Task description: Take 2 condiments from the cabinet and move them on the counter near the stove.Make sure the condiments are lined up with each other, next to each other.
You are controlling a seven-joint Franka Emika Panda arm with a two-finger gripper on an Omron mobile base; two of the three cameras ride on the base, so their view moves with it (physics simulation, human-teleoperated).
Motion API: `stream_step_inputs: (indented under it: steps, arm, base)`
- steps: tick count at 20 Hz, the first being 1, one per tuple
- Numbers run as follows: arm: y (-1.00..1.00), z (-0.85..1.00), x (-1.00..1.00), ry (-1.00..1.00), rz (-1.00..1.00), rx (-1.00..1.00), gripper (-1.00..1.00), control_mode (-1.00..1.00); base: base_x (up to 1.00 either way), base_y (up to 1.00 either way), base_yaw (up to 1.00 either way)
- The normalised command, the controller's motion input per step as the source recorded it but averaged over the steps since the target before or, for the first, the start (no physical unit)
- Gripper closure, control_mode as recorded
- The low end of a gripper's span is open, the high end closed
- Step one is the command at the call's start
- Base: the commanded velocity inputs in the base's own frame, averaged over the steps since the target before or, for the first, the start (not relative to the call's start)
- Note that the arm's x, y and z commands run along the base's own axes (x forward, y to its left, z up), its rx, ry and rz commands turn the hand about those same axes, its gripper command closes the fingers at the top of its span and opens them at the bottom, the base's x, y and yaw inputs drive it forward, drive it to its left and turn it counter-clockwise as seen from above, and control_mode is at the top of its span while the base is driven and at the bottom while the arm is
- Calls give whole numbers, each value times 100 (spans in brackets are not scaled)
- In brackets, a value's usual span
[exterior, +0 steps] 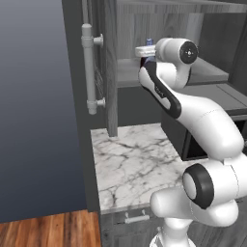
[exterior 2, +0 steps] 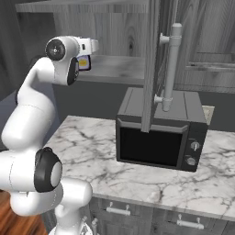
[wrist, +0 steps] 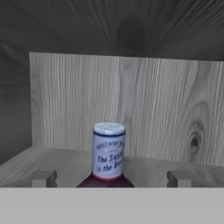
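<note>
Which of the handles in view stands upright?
The long pale bar handle on the wall cabinet door; the small handles under the marble top lie level.

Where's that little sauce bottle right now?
The bottle stands upright on the cabinet shelf, centred in the hand view between the open hand's fingertips, in front of the back wall.

Rendered kitchen: marble counter (exterior 2: 151, 179), black microwave (exterior 2: 158, 137), grey wood-grain cabinet (exterior: 108, 62).
</note>
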Motion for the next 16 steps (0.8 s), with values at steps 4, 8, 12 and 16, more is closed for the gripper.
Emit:
stream_step_inputs:
  steps: [4, 8, 12, 16]
  arm:
    - [1, 0, 8, 0, 0, 0, -100, -100]
    - [0, 0, 8, 0, -1, 0, -100, -100]
    - [1, 0, 9, 0, 0, 0, -100, -100]
    - [2, 0, 5, 0, 0, 0, -100, -100]
  base:
    - [0, 0, 0]
    - [0, 0, 0]
    - [0, 0, 0]
    - [0, 0, 0]
